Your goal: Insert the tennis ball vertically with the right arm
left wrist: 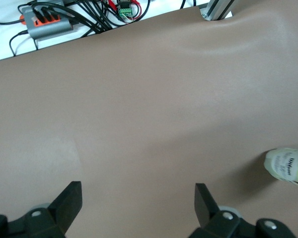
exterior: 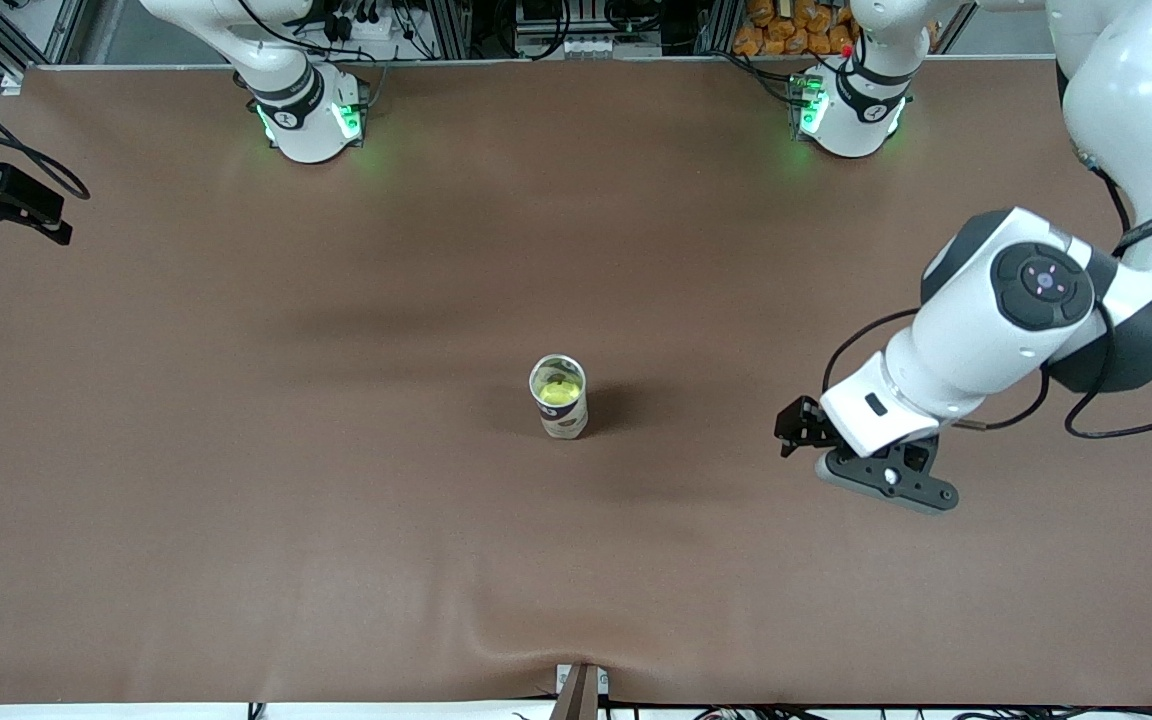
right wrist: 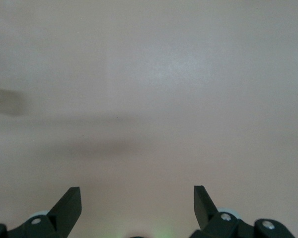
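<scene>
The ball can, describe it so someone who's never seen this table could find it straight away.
On the wide brown table, look near the middle, toward the front camera from the two arm bases. The ball can stands upright there, a short open tube with a yellow-green tennis ball visible inside. It is the only object standing on the table.

Ball in can — mid-table
</scene>
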`<state>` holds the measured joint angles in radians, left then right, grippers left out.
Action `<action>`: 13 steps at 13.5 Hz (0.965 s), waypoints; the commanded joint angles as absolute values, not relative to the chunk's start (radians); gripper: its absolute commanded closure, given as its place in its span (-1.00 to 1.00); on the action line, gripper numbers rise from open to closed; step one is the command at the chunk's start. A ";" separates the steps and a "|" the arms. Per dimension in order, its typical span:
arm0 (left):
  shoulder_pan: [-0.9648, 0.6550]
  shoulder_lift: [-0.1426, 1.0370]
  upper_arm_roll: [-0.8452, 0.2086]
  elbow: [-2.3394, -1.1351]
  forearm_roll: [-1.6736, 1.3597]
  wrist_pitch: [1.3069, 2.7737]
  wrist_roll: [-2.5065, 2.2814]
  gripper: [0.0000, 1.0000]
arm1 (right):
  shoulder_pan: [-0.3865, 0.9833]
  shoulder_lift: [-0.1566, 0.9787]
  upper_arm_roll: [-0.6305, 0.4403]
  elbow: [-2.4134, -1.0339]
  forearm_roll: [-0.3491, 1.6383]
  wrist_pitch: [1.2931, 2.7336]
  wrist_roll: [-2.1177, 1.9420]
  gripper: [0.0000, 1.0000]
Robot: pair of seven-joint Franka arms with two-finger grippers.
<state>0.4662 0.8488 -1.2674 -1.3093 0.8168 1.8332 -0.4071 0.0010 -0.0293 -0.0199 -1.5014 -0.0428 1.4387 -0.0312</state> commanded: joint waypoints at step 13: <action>0.588 0.735 -1.459 -1.290 0.752 1.572 -0.494 -1.00 | 0.005 -0.025 -0.020 -1.485 -0.054 1.425 -0.017 -1.00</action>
<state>0.5869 0.7620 -1.4447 -1.3034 0.7547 1.6127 -0.4788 0.0010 -0.0293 -0.0206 -1.5014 -0.0428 1.4384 -0.0298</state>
